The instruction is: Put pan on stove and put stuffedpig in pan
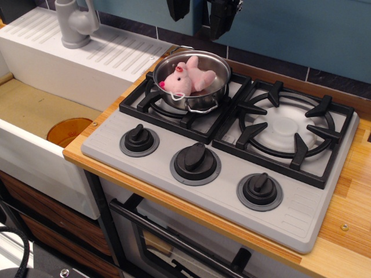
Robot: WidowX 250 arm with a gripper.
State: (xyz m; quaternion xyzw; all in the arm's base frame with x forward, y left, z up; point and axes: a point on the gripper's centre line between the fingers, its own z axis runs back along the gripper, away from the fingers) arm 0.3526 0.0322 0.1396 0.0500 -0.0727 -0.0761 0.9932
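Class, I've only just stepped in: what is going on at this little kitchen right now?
Nothing is being held at this moment. The pan sits on the left burner of the stove, and the stuffedpig lies inside it, snout toward the sink side. The robot's pincer hangs open and empty above the pan, near the top edge of the picture, touching neither thing. The right burner is bare. Both parts of the job look done.
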